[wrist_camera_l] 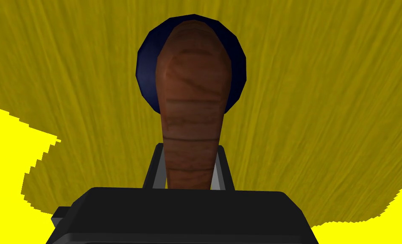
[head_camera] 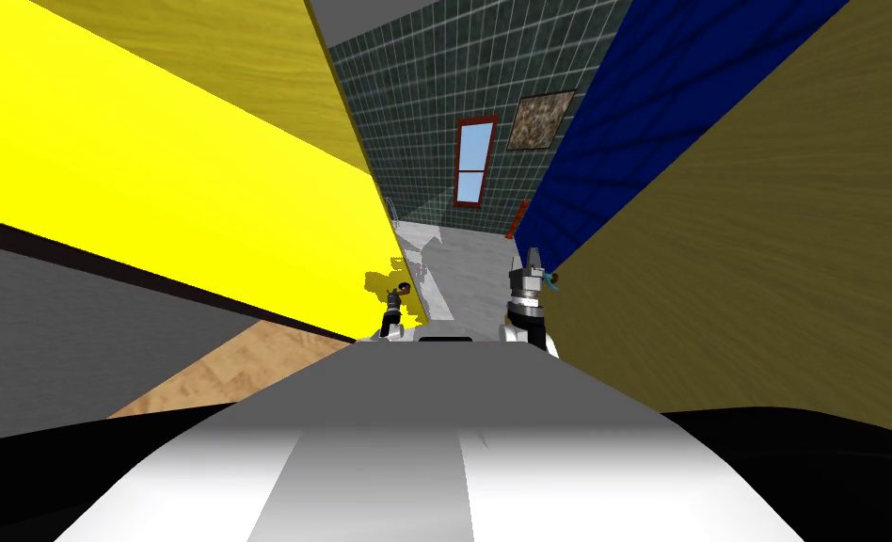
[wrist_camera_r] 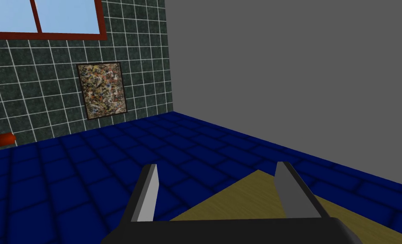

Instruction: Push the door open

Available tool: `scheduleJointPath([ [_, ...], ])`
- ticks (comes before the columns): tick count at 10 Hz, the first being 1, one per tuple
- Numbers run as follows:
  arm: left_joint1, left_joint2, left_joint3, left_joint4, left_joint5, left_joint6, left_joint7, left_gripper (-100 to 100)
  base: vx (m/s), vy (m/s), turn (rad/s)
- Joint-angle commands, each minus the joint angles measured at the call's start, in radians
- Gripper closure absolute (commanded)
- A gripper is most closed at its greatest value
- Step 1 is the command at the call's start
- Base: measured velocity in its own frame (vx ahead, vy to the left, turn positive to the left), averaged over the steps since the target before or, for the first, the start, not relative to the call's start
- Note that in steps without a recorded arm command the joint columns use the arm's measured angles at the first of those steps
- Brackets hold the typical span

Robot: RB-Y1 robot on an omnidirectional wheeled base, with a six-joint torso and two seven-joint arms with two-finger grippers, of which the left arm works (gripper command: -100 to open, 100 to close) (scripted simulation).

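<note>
The door [wrist_camera_l: 323,106] is a yellow, wood-grained panel; in the head view the door [head_camera: 199,179] runs along my left. Its brown lever handle [wrist_camera_l: 194,97] sits on a dark blue round plate [wrist_camera_l: 147,72]. My left gripper [wrist_camera_l: 191,148] is shut on the lever's free end, with the fingers [wrist_camera_l: 155,167] pressing its sides. In the head view the left gripper [head_camera: 394,299] sits against the door's lower edge. My right gripper [head_camera: 533,259] is raised beside a brownish wooden surface [head_camera: 764,263] on the right; the right gripper [wrist_camera_r: 217,169] is open and holds nothing.
Between the door and the wooden surface a narrow gap opens onto a grey floor [head_camera: 463,273] and a green tiled wall [head_camera: 406,113] with a red-framed window [head_camera: 473,162]. A blue tiled wall [head_camera: 604,160] stands close on the right. Light wood floor [head_camera: 237,362] lies at left.
</note>
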Motion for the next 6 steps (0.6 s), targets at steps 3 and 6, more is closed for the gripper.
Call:
scheduleJointPath([
  [3,-0.005,0.007,0.023,0.003,0.013,-0.006,-0.009,100,0.176,-0.021,0.030],
  [6,-0.001,0.014,0.057,0.005,0.034,-0.008,-0.020,100,0.201,-0.039,0.048],
])
